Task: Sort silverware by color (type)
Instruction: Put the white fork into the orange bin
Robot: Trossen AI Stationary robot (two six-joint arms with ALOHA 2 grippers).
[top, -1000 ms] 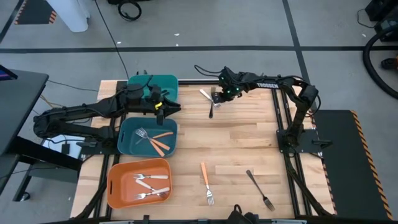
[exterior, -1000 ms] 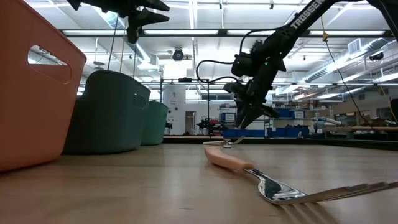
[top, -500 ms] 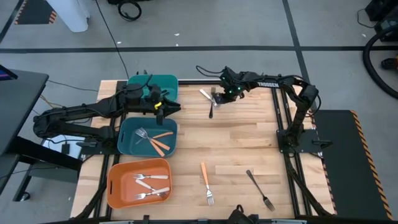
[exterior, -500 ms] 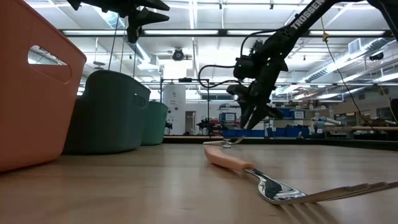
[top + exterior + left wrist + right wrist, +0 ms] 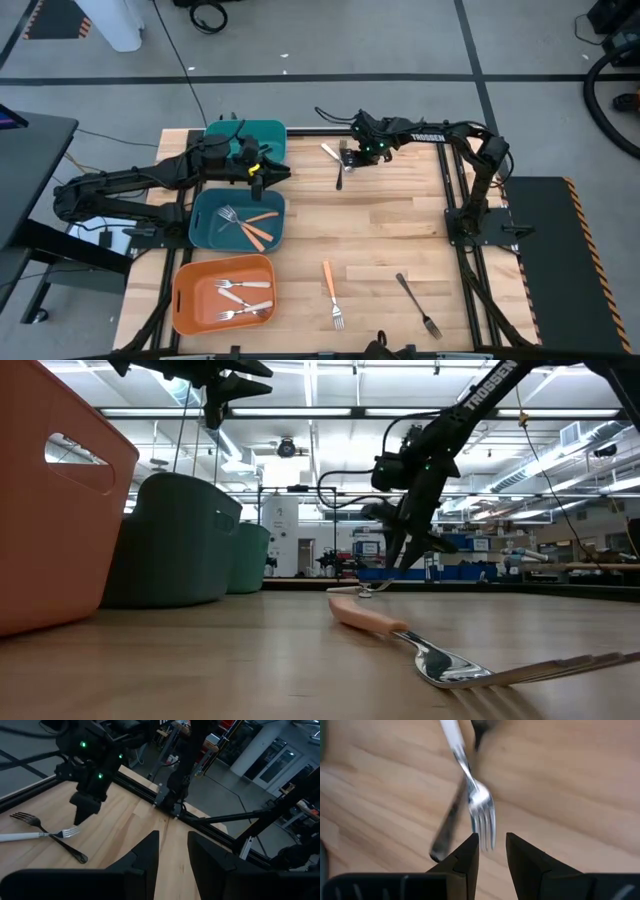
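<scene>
Even, bright overhead light in high view; table (image 5: 380,230) evenly lit w/ only soft, short shadows under the arms. Low view: ceiling light strips (image 5: 300,412) glare in the background, near fork (image 5: 470,665) soft, out of focus, w/ bright glints on its metal. Right wrist view blurry: cream-handled fork (image 5: 472,795) smeared, dark fingers (image 5: 465,857) unsharp. Left wrist view dimmer, fairly sharp.

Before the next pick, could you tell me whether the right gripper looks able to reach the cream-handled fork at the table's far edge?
Probably yes: the right gripper hovers open just above the cream-handled fork, though a black fork lies crossed against it.
</scene>
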